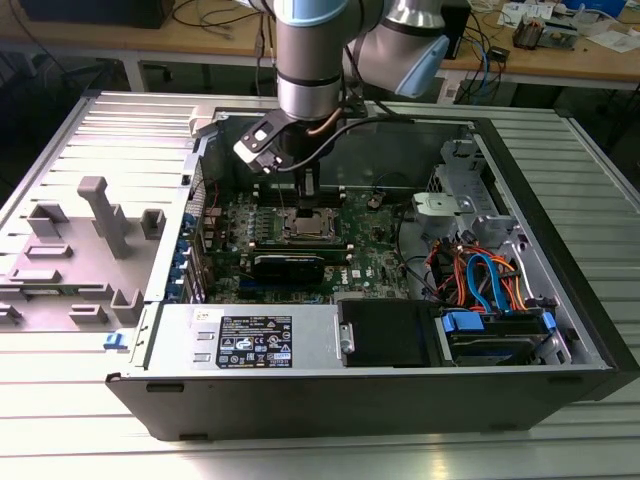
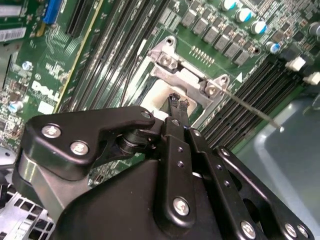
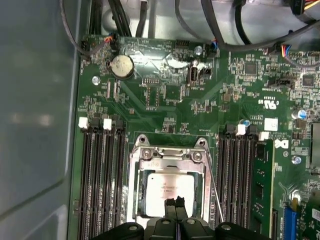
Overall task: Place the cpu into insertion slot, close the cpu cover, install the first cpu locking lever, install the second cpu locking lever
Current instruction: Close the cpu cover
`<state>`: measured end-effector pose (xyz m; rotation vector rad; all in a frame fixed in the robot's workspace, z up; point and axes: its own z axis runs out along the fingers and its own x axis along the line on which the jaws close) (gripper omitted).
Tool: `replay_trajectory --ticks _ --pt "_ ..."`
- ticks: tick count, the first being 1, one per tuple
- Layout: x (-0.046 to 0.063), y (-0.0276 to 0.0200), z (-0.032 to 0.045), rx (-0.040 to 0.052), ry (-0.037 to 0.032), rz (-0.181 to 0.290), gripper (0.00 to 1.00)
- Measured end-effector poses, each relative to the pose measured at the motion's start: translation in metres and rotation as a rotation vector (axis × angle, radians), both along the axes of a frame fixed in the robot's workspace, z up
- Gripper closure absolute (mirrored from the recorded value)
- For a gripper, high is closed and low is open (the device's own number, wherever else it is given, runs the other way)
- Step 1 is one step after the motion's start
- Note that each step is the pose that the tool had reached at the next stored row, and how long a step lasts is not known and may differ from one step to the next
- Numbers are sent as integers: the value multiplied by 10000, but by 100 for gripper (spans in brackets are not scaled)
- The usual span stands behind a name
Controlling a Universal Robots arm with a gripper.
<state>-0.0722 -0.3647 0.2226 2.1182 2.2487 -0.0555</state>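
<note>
The arm reaches down into an open computer case [image 1: 350, 400] that lies on a ribbed metal tabletop [image 1: 300, 455]. In the exterior view, the claw [image 1: 308, 198] hangs over the insertion slot [image 1: 307, 226], which sits at about ten o'clock from the middle of the case. A silver power supply [image 1: 250, 340] lies at about seven o'clock, and a cluster of orange and blue cables [image 1: 485, 280] at about three o'clock.

In both wrist views the claw [image 3: 175, 202] [image 2: 178, 103] has its two black fingertips pressed together with nothing between them. The tips are right over the cpu [image 3: 167, 186] [image 2: 156, 96]. Whether they touch its pale metal top I cannot tell.

The cpu lies flat in the slot. The cpu cover [image 3: 172, 156] [image 2: 185, 80] is down around it, so the chip shows through the central cut-out. A thin metal lever rod [image 3: 216, 195] [image 2: 250, 107] runs along one side of the socket, next to the black memory slots [image 3: 100, 175]. Whether it is latched I cannot tell.
</note>
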Motion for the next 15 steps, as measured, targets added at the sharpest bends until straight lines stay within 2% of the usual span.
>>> replay_trajectory --ticks 4,9,15 --pt "-104 0 -46 1 0 0 89" --pt "-111 0 -112 1 0 1 89" --pt "-115 -1 -150 0 1 1 89"
